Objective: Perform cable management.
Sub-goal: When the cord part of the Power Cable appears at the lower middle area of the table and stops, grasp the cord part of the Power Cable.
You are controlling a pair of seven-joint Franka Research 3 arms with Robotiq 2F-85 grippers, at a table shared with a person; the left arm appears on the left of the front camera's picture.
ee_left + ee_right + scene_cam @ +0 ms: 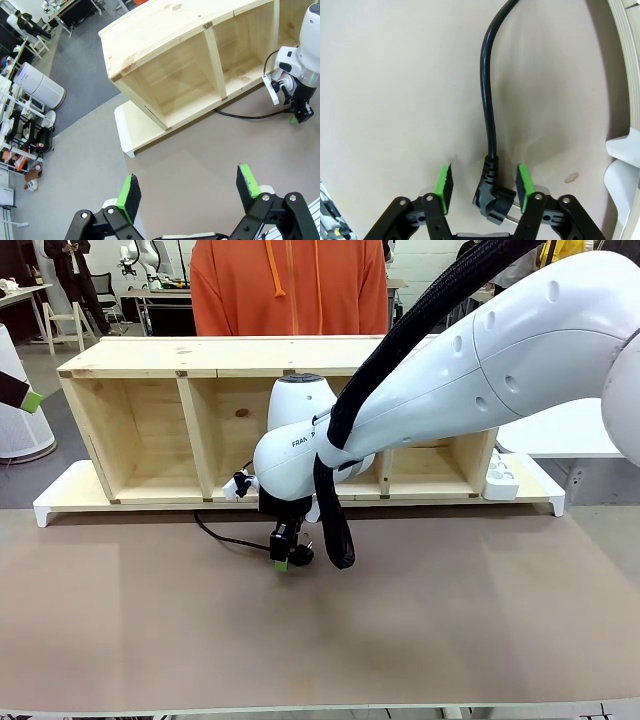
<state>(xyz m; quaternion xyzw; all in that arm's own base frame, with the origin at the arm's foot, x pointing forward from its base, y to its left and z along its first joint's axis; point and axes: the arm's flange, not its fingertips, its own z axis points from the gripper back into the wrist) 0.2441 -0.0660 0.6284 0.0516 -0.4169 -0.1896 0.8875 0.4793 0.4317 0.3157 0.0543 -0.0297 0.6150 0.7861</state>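
1. A brown bench (450, 620) runs across the room, with a long wooden shelf (150, 355) lying along its far side, its open compartments facing the robot.
2. A person (290, 290) in an orange top stands behind the shelf.
3. The black cable (225, 538) comes out from the foot of the shelf left of its middle and lies flat on the bench, curving towards the robot.
4. The cable ends in a chunky black plug (492, 200), which lies on the bench just in front of the shelf.
5. The right arm reaches across from the right, and the right end effector (285, 558) points straight down at the bench over the plug.
6. Seen from that wrist, its green pads (443, 181) stand one on each side of the plug. The jaws are partly apart, with a clear gap on one side, so nothing is clamped.
7. The left end effector (187, 185) hangs well off to the left, above the bench, with its jaws wide and nothing between them.
8. A white power strip (502, 475) sits at the right end of the shelf.
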